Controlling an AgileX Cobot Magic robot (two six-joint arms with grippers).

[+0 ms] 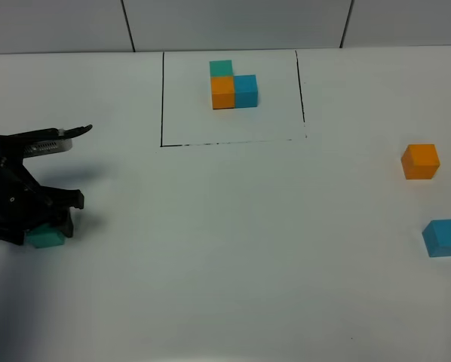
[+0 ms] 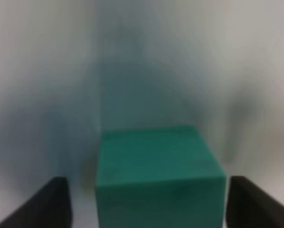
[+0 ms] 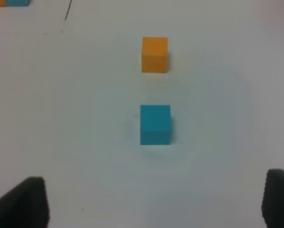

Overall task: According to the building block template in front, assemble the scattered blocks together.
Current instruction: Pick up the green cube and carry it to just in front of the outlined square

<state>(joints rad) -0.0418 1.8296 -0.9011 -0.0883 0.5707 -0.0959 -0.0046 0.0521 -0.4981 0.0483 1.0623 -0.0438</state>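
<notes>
The template (image 1: 233, 84) is a teal, orange and blue cube cluster inside a black drawn outline (image 1: 162, 98) at the table's far middle. A loose teal cube (image 1: 44, 240) lies at the far left, partly under my left gripper (image 1: 50, 230). In the left wrist view the teal cube (image 2: 158, 175) sits between the open fingers (image 2: 44, 204) with a gap on each side. The loose orange cube (image 1: 421, 161) and blue cube (image 1: 444, 237) lie at the right edge. My right gripper (image 3: 156, 204) is open and empty, hanging short of the blue cube (image 3: 155, 124) and orange cube (image 3: 155, 55).
The white table (image 1: 233, 249) spreads between the left cube and the right pair. A grey wall (image 1: 233, 23) runs along the far edge. The right arm is outside the exterior high view. A corner of the template (image 3: 4, 2) shows in the right wrist view.
</notes>
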